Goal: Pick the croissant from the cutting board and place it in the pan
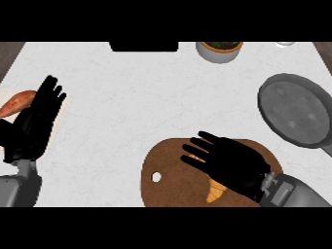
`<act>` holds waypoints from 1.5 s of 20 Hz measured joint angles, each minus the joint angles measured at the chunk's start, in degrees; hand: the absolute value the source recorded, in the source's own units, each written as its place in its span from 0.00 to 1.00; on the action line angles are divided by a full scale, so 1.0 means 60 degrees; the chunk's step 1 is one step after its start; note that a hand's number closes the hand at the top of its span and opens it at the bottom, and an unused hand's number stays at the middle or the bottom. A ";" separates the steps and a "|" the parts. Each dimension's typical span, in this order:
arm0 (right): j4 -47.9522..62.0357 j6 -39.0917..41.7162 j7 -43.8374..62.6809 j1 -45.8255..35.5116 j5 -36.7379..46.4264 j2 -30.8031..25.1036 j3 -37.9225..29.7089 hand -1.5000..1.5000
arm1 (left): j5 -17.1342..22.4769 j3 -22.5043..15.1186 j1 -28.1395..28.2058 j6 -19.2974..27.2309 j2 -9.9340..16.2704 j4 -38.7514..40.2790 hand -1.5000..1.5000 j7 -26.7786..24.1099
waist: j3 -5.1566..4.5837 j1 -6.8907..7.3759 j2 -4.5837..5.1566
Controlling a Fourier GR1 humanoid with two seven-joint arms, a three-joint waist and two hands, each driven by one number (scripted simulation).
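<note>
- The golden-brown croissant (214, 193) lay on the round brown wooden cutting board (170, 182), mostly hidden under the right hand; only small parts of it showed.
- The black right hand (230, 162) was spread wide above the croissant, fingers straight, holding nothing that could be seen.
- The round dark grey pan (300, 110) stood to the right on the white marble counter (147, 97), well apart from the board.
- The black left hand (39, 116) rested open at the left, beside an orange sweet potato (16, 103).
- A grey pot with a plant (219, 50) stood at the far edge.

Matt grey metal pan (300, 115), brown wooden cutting board (170, 177)
</note>
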 measured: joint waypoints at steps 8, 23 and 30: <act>0.1268 -0.0304 -0.0307 -0.0120 0.0966 0.0859 0.0100 0.00 | -0.0170 0.0242 -0.0203 -0.0166 -0.0145 0.0134 0.50 0.0144 | 0.0000 0.0002 0.0000; 0.3428 -0.1536 -0.1198 0.0106 0.2063 0.2114 -0.0335 0.00 | -0.0548 0.0407 -0.0087 -0.0383 -0.0529 -0.0085 0.50 0.0255 | -0.0003 -0.0002 -0.0005; 0.4323 -0.2204 -0.2062 -0.0239 0.2402 0.2434 -0.0325 1.00 | -0.0579 0.0579 -0.0049 -0.0577 -0.0556 0.0048 0.50 0.0119 | -0.0038 -0.0001 -0.0050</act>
